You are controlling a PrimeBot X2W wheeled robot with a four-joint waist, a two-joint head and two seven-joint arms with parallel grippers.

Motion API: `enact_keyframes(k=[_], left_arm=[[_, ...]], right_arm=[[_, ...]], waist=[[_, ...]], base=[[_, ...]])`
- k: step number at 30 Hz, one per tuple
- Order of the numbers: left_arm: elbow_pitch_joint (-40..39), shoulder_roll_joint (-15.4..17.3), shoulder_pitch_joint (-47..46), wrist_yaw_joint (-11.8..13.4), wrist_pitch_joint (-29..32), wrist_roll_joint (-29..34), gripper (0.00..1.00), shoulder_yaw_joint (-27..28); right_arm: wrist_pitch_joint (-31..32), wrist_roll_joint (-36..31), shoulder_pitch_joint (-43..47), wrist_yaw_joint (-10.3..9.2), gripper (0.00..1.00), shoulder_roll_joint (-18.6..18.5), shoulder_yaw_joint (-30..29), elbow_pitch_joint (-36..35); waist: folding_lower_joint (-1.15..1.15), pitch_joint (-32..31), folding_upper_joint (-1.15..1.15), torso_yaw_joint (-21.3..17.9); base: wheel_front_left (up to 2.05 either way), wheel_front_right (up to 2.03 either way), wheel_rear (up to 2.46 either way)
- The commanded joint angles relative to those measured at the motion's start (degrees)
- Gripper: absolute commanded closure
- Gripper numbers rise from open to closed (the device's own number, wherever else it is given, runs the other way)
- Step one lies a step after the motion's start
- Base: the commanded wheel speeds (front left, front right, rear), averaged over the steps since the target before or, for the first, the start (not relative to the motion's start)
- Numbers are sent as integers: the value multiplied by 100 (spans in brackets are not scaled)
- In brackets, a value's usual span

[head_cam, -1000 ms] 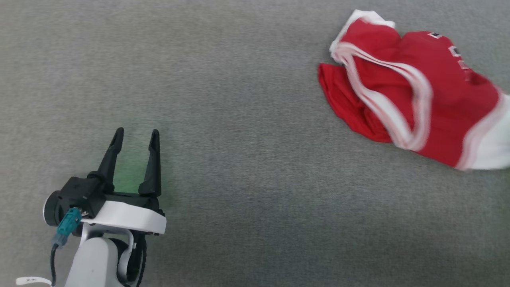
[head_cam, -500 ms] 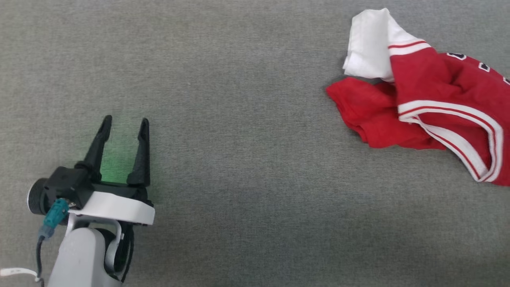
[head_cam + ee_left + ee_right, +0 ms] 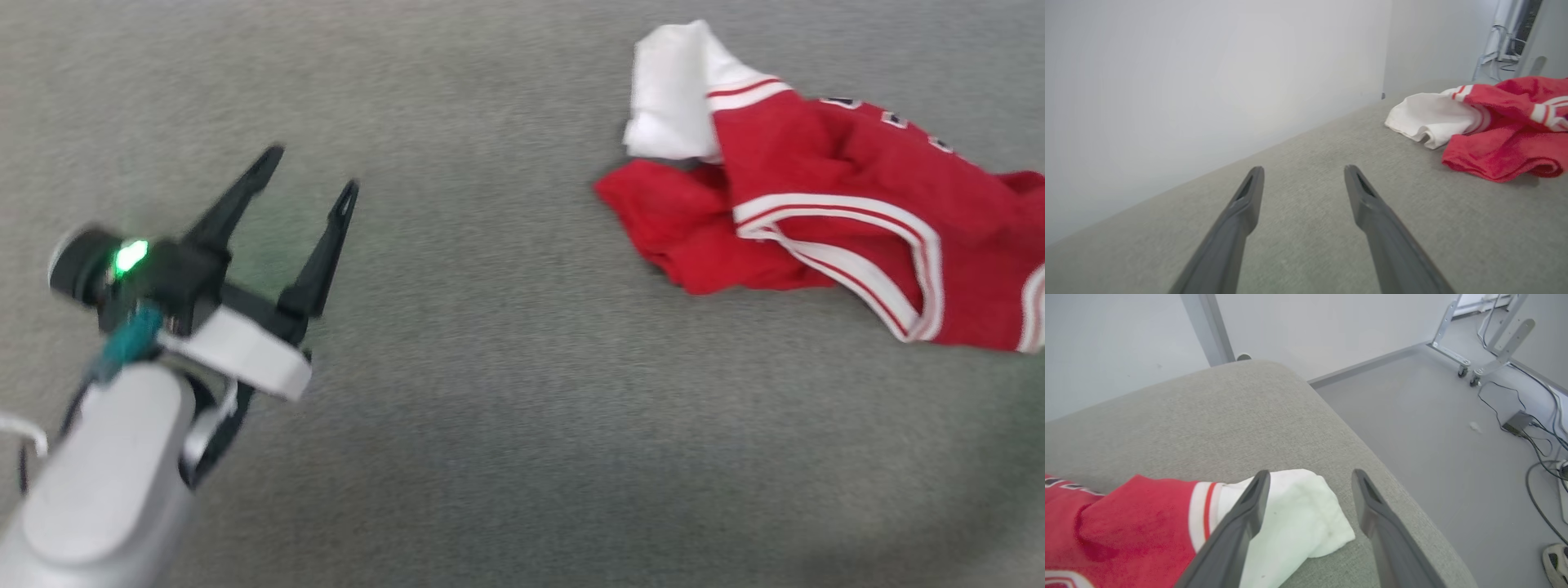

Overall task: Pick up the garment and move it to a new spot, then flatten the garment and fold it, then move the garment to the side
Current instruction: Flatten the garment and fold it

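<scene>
- The right gripper hangs low over the near right edge of the grey upholstered surface. Its two dark fingers are spread, and the white sleeve lies below and beyond them.
- The left gripper hovers at the near left with its fingers splayed wide and nothing between them. It is tilted toward the right and stands well apart from the cloth.
- The garment lies crumpled at the far right of the surface. The red body is bunched into folds, the striped neck trim loops across the front, and a second white sleeve is doubled over at its far left corner.
- Only fragments of the chest lettering show along the far edge.
- Beyond the rounded right edge, the right wrist view shows bare floor, cables and a wheeled frame.
- The shirt is lying on the surface with neither gripper holding it, so the moving step looks finished and flattening looks next.
- That likely calls for the left arm to cross to the heap, and for each gripper to take an opposite edge, perhaps a sleeve and the hem, and draw the cloth taut and flat.
</scene>
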Motion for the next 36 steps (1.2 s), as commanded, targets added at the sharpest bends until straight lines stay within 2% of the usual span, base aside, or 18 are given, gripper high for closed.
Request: enact_keyframes(k=[1,4,9,14,19,22,28,33,34,35,36], left_arm=[[1,160,-301,-10,121,-201,0,-238],[4,502,-938,-9,595,-813,0,-969],[244,819,-2124,1,2012,-2420,0,-2144],[863,787,-3306,0,3731,-3955,0,-2753],[1762,439,-4126,0,5415,-5024,0,-2926],[2204,213,-4530,13,6061,-5285,0,-2965],[2893,-105,-4941,54,6568,-5379,0,-3059],[3254,-154,-4980,60,6790,-5242,0,-3258],[3324,-161,-4956,67,6770,-5259,22,-3254],[3324,-161,-4956,67,6770,-5259,22,-3254],[3425,-174,-4926,136,6792,-5279,50,-3247]], right_arm=[[-178,99,107,0,0,84,157,-90],[-482,270,305,-1,0,274,437,-318],[-737,442,506,-1,0,552,904,-550],[-899,514,475,-1,0,756,1285,-613],[-1024,535,387,-1,0,882,1600,-503],[-1114,573,323,-1,0,951,1764,-410],[-1294,633,165,-1,0,1055,2067,-173],[-1441,707,35,-1,0,1070,2246,28],[-1472,722,12,-1,0,1069,2282,58],[-1472,722,12,-1,0,1069,2282,58],[-1498,736,5,-1,0,1072,2314,87]], waist=[[0,-56,0,-225],[0,-74,0,-479],[0,3,0,-906],[0,228,0,-1312],[0,406,0,-1628],[0,518,0,-1794],[0,743,0,-2045],[0,872,0,-2192],[0,893,0,-2211],[0,893,0,-2211],[0,909,0,-2228]], base=[[0,0,0],[0,0,0],[0,0,0],[0,0,0],[0,0,0],[0,0,0],[0,0,0],[0,0,0],[0,0,0],[0,0,0],[0,0,0]])
